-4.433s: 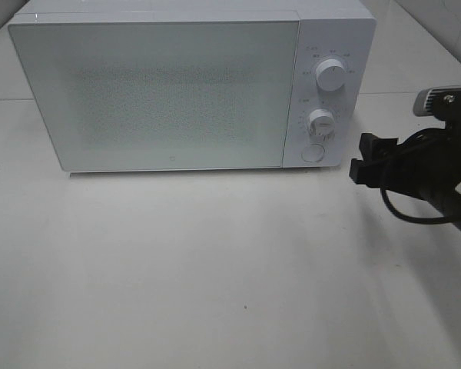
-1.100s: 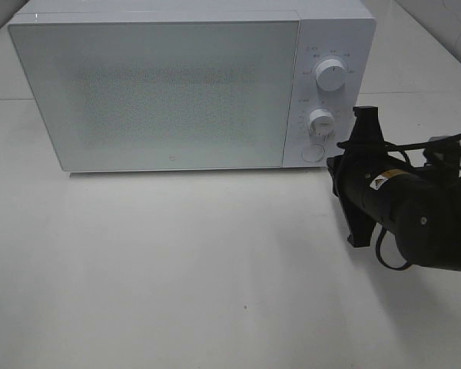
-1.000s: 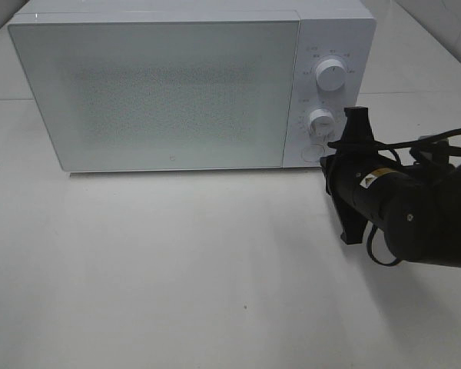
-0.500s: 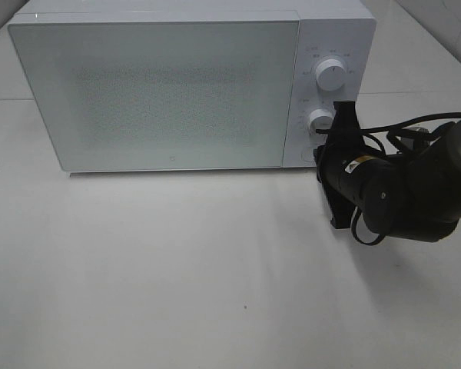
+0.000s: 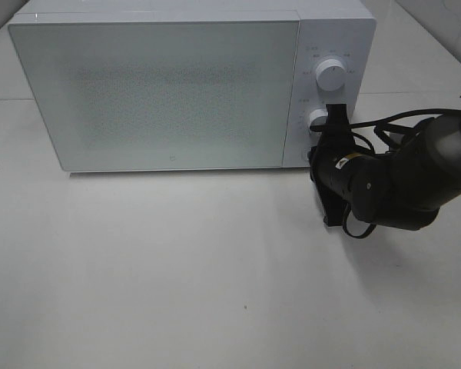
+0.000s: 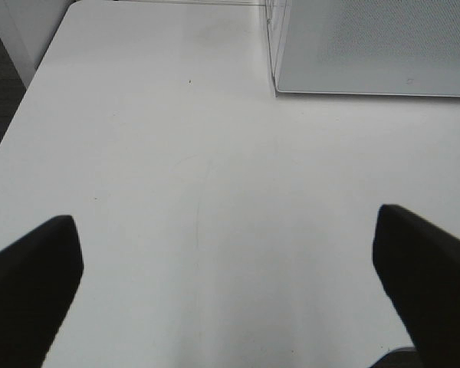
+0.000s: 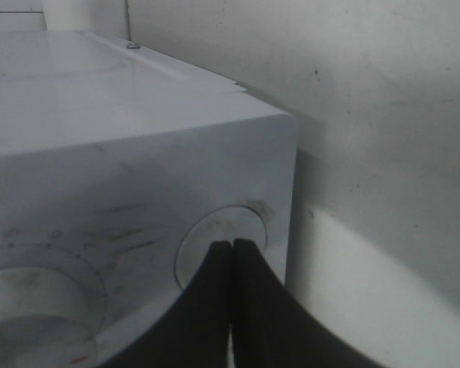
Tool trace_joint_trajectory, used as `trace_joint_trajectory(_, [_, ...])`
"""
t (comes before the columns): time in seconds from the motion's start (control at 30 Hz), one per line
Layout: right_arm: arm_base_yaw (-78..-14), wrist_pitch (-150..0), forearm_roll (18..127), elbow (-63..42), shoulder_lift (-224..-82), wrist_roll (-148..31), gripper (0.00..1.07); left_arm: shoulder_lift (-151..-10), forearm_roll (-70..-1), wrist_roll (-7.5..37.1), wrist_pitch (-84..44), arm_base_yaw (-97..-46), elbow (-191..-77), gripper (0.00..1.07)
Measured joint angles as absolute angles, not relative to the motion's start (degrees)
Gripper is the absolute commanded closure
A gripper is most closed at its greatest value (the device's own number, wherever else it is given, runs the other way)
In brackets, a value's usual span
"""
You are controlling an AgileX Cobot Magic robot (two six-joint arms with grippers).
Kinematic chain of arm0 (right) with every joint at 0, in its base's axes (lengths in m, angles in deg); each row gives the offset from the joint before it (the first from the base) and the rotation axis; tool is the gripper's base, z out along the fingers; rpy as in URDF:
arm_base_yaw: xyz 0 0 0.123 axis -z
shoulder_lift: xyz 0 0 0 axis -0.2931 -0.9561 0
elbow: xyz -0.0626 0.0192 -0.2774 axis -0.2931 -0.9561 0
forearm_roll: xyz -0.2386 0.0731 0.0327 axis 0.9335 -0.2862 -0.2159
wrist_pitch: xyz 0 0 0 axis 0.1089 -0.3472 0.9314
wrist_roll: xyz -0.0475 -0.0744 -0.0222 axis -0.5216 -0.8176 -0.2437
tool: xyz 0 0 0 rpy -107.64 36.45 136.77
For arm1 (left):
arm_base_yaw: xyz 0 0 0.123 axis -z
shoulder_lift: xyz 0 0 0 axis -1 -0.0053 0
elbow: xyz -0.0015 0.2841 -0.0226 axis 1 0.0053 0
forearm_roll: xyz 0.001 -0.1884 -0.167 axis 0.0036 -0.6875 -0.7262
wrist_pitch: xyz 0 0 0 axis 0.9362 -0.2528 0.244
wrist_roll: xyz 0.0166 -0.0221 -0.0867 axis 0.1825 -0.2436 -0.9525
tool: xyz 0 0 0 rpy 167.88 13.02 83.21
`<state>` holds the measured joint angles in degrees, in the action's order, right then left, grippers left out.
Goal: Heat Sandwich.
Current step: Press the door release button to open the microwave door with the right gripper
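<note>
**A:** Where is the sandwich?

**B:** I cannot tell; it shows in none of the views. The microwave stands toward the far edge of the tabletop. Its door is shut, and nothing can be made out through the speckled panel.

**A:** And the right gripper?

**B:** The right gripper has its two black fingers pressed flat together with nothing between them. The tips touch the round button at the bottom of the control panel, near the microwave's front right corner.

**A:** What blocks the view there?

**B:** From the high camera, the arm's black wrist covers that button and the lower part of the lower knob. The upper knob is in plain sight. A black cable loops off the arm just beside the microwave's right side.

**A:** The left gripper?

**B:** The left gripper has its jaws spread wide and holds nothing. It is over bare tabletop toward the left edge. The microwave's front left corner is ahead of it and well apart.
</note>
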<state>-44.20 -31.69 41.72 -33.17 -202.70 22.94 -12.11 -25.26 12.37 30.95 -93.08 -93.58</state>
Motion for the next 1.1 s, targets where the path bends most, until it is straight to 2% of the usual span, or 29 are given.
trace_joint_trajectory(0.6, [-42.88,-32.49,42.8,-31.05,-203.96,23.11,1.07,-12.11,-25.26,12.37,30.95,-93.08,-93.58,0.09])
trace_joint_trajectory(1.1, [-43.51,-26.47,42.29,-29.11,-207.51,23.05,1.07,-12.11,-25.26,12.37,30.95,-93.08,-93.58,0.09])
